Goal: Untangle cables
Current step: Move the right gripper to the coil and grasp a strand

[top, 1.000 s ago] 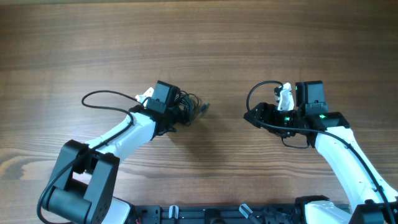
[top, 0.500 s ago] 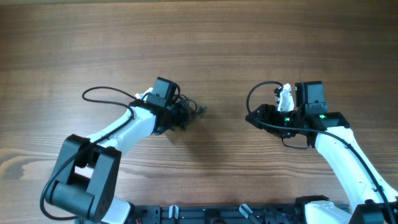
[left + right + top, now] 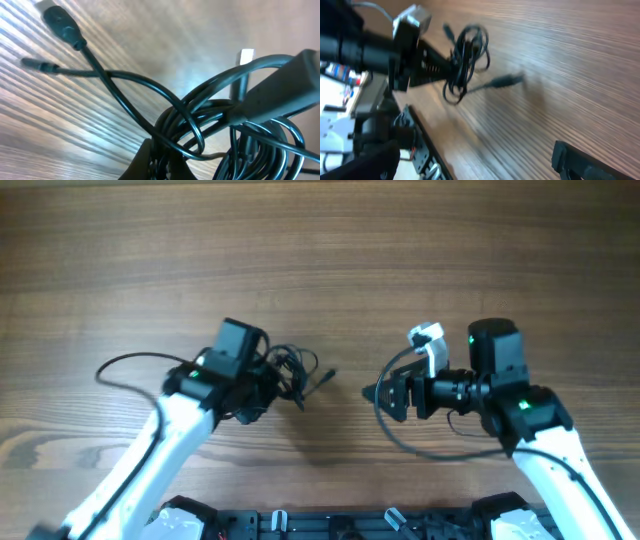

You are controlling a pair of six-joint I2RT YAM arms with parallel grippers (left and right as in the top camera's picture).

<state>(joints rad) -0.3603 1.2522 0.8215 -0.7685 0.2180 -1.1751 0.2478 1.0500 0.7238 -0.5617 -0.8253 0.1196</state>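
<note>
Both of my arms are standing differently from half a second ago: my left arm is standing higher and further left, and my right gripper point(image 3: 378, 392) is now pointing left toward the cables point(image 3: 292, 366), nearer them than before. My left gripper point(image 3: 272, 376) is clamping the cables, a small dark knot of thin black loops at its fingertips, near the middle of the wooden table point(image 3: 320, 240). One plug point(image 3: 325, 374) is sticking out of the knot to the right, with bare wood between it and my right gripper. From the left wrist, a thinner pin end point(image 3: 37, 64) is trailing over the wood grain and a silver connector tip point(image 3: 245, 54) is showing among the loops. My right gripper is holding nothing that I can see. Its jaws are standing fully open. A green lamp point(image 3: 520, 405) is glowing on my right arm. Coloured markings point(image 3: 342, 75) are too blurred to read.
</note>
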